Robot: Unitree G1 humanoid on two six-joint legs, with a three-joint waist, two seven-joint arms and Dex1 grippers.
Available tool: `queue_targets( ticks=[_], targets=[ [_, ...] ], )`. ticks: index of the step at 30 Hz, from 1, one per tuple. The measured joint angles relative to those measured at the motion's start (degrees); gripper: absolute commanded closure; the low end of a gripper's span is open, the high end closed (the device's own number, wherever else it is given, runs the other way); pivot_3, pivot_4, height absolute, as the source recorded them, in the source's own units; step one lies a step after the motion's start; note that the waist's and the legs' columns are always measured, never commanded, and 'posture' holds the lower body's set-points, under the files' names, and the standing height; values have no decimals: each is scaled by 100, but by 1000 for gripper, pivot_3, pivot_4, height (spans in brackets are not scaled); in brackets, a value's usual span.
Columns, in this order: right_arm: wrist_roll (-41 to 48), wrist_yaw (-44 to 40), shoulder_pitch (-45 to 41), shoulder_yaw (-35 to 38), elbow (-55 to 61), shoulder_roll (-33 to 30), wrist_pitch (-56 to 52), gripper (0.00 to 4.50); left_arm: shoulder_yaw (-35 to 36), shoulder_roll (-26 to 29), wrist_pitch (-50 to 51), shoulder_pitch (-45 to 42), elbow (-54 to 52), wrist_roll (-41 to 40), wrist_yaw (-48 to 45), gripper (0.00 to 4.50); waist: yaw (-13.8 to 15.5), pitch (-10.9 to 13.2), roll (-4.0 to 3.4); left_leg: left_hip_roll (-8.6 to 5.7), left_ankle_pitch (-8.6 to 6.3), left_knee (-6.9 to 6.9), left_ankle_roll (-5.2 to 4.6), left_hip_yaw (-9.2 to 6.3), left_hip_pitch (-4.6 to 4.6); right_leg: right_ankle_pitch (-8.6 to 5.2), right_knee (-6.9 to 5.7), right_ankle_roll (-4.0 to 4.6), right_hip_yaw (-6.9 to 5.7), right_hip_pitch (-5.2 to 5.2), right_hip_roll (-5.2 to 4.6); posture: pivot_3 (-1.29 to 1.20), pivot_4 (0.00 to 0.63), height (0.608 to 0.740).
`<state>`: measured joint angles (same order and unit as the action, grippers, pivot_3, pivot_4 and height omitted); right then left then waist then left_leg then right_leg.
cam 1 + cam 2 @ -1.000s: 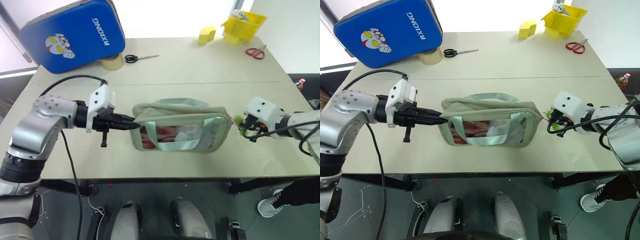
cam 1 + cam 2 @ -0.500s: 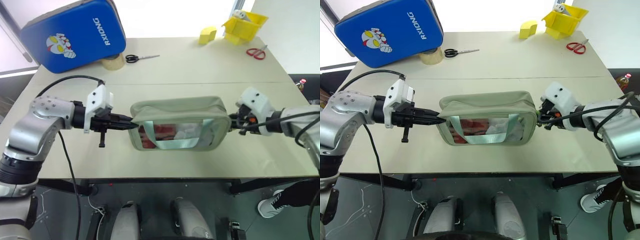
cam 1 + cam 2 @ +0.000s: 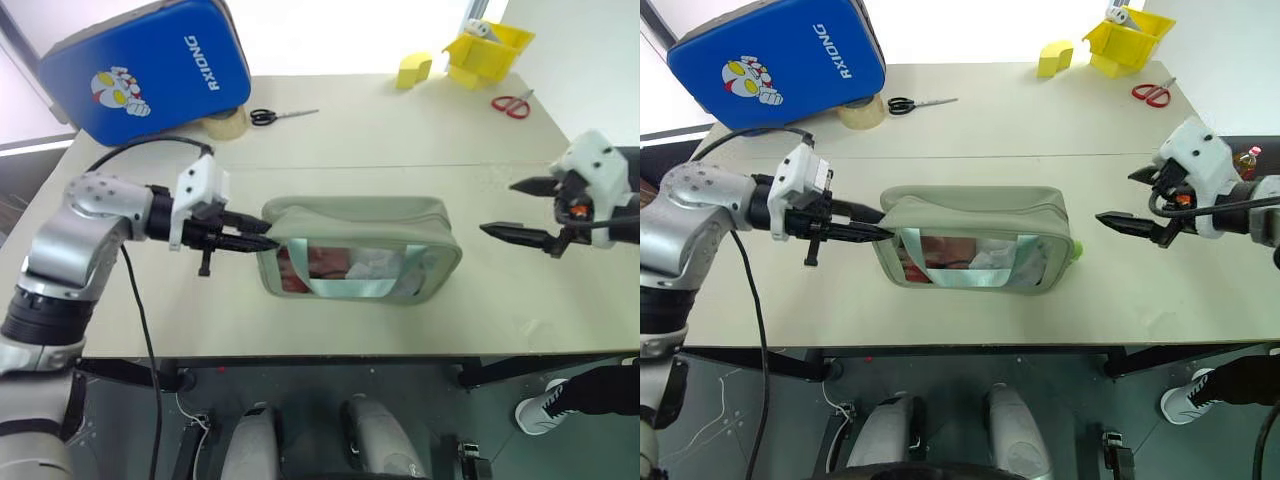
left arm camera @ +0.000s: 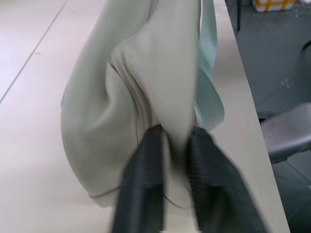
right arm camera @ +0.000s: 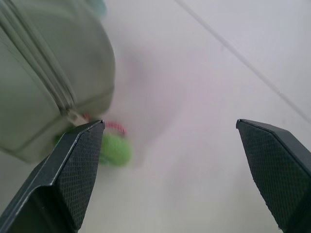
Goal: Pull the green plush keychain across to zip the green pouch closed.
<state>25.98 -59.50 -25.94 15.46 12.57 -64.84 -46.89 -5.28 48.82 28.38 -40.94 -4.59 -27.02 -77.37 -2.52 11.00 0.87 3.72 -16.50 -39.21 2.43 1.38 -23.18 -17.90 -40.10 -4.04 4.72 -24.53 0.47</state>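
— Since a second ago, what's changed? The right gripper [image 3: 1118, 198] has let go of the green plush keychain [image 3: 1076, 249] and pulled up and away from the green pouch [image 3: 980, 230]; its fingers, which were closed on the charm, now stand wide apart with nothing between them.

— And the pouch itself?

— It was gaping along the top with its straps flopped out; now the top lies flat and drawn together, and it sits on the table [image 3: 1020, 120] between the two grippers.

— Where's the keychain now?

— It hangs at the pouch's end that faces the right gripper, resting on the table just beside that corner. From the right wrist it shows past one fingertip, at the edge of the gap, at the end of the zipper line.

— What about the left gripper [image 3: 262, 231]?

— Its fingers [image 4: 146, 170] are pinched on the fabric at the pouch's other end, a fold of cloth squeezed between them, slightly looser than before but in contact on both sides.

— Anything well clear of the jaws?

— Big blue case [image 3: 150, 65], tape roll [image 3: 225, 123], black scissors [image 3: 280, 116], yellow block [image 3: 413, 70], yellow bin [image 3: 490, 50], red scissors [image 3: 511, 105], all along the far side.
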Motion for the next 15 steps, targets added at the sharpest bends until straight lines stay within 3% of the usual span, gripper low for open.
queue_targets(
  ticks=[4,5,10,15],
  targets=[
    [458,-145,-56,54,308,282,100,0,206,49,240,-80,14,-262,-95,337,-6,0,0,2,0,1,0,-3,-2,0,0,0,-1,-1,0,0,150,737],
    [566,-170,-82,52,359,338,111,0,319,108,348,-72,4,-383,-105,30,-2,1,0,2,0,1,0,-3,-3,0,0,0,-1,-1,0,0,150,737],
    [930,-249,-215,75,620,475,220,0,1115,540,653,270,-150,-781,-36,30,1,1,-1,2,0,1,0,-3,-2,0,0,0,-3,-1,-2,0,150,737],
    [1125,-512,2,200,754,418,479,0,2020,874,1029,1315,-478,-1119,195,30,4,1,0,3,0,1,0,-1,-3,-1,3,-1,-4,-1,-6,0,150,737]
  ],
)
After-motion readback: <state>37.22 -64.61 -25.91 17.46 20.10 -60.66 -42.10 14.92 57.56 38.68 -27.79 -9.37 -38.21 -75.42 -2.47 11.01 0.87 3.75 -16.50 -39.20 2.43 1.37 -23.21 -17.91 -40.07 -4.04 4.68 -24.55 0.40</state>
